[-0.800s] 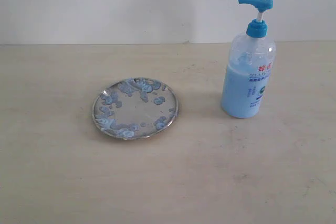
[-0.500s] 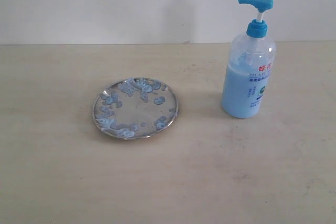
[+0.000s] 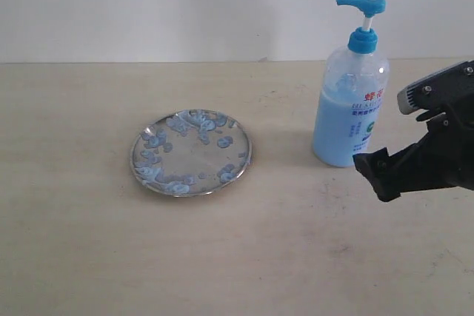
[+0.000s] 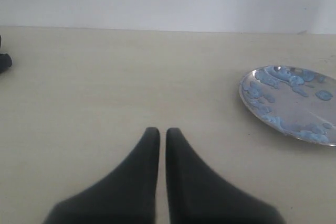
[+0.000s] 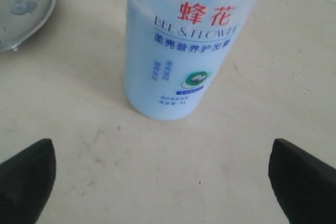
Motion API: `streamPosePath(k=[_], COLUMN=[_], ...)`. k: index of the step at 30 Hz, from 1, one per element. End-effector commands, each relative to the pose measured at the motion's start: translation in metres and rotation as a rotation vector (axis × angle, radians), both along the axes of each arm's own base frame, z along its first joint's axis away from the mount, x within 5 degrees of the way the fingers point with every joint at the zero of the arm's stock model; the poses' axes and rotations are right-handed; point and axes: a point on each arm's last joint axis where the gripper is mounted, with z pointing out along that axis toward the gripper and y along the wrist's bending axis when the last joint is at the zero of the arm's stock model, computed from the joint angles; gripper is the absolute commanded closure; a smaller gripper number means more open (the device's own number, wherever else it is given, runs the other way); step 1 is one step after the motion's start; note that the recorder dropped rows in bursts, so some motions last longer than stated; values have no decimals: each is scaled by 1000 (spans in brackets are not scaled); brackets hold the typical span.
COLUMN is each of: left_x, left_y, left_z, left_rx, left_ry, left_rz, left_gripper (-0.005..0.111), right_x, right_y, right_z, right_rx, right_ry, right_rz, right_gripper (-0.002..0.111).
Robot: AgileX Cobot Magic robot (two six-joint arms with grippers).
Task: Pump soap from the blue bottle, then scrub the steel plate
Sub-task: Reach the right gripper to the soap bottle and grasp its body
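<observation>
Right claw point(image 5: 163, 169) spread wide and empty, close before the upright bottle point(image 3: 349, 109) on the table point(image 3: 296, 257). Left claw point(image 4: 163, 136) pressed together, holding nothing, near the plate point(image 3: 191, 152). Plate left of bottle, well apart, dotted with bluish soap point(image 3: 185, 122).

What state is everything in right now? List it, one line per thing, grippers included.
blue bottle: upright, pump head raised, partly full.
steel plate: flat on the table, touched by neither gripper.
soap: bluish blobs scattered over the plate.
left gripper: shut, empty, apart from the plate.
right gripper: open, empty, facing the bottle, not touching it.
</observation>
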Motion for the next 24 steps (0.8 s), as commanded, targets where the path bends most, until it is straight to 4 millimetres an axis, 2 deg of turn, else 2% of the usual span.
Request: streamPosePath(k=[1,4,8,11,14,17,20,24], left_x=[0,0,0,0,0,0,0,0], left_y=[0,0,0,0,0,0,0,0], left_z=[-1,-1,-1,-1,-1,-1,-1,-1], left_rx=[5,5,5,5,5,5,5,5], left_ry=[-4,-4,-4,-4,-4,-4,-4,-4], left_rz=[0,0,0,0,0,0,0,0], left_gripper=[103,103,103,103,103,103,103,103], right_x=[7,14,27,35,43,50,69,99], right_y=[4,6,11,10,2,2,5,9], right_z=[10,17,9,-7,-30,-41,-56,-66], right_rx=[40,76,50,53,84,121,159,163], right_ry=[-134,-262,-392,-404,-371,-443,-422,-447], right_rz=[14,29,82,61,-58,-85,-84,-83], right_gripper=[6,6,6,6,6,6,6,6])
